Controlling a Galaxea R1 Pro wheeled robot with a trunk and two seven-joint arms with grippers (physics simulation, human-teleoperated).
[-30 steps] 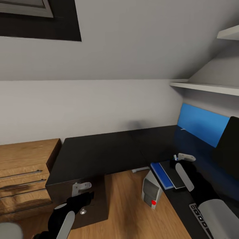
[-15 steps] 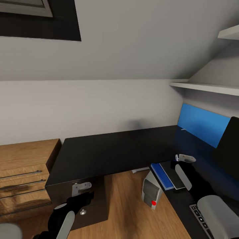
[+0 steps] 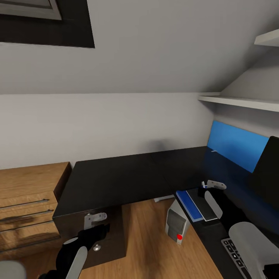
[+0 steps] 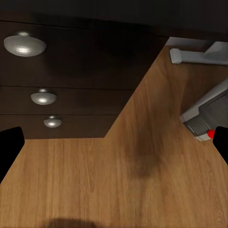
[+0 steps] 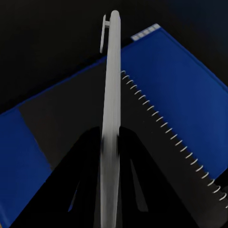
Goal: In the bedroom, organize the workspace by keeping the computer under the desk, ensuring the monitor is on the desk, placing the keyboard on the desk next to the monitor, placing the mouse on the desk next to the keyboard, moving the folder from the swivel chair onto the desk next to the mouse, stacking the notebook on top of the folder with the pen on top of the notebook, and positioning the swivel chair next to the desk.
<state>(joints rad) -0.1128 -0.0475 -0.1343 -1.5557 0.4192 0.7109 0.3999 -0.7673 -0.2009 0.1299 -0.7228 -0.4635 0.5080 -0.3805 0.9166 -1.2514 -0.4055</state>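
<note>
My right gripper [image 3: 208, 187] hovers just above the desk [image 3: 116, 178], shut on the pen [image 5: 110, 80], a thin white stick standing out between its dark fingers [image 5: 135, 156]. Directly beneath lie the dark grey notebook [image 3: 202, 203] [image 5: 66, 109] with a spiral edge and, under it, the bright blue folder [image 3: 187, 201] [image 5: 183, 83]. The computer [image 3: 176, 224] [image 4: 204, 114] stands on the floor under the desk. The monitor [image 3: 268, 174] shows at the far right, with the keyboard [image 3: 233, 252] partly behind my right arm. Down by the drawer unit [image 4: 61, 90], my left gripper [image 3: 95, 221] [image 4: 114, 142] is open with nothing in it.
A light wooden cabinet [image 3: 27, 197] stands left of the desk. A blue wall panel [image 3: 236, 146] and white shelves [image 3: 240, 101] sit behind the desk's right wing. Wooden floor [image 3: 151, 248] lies open between the drawer unit and the computer.
My right arm has shifted a little, its forearm now nearer the camera, while the gripper with the pen stays over the notebook. The left arm has not moved.
</note>
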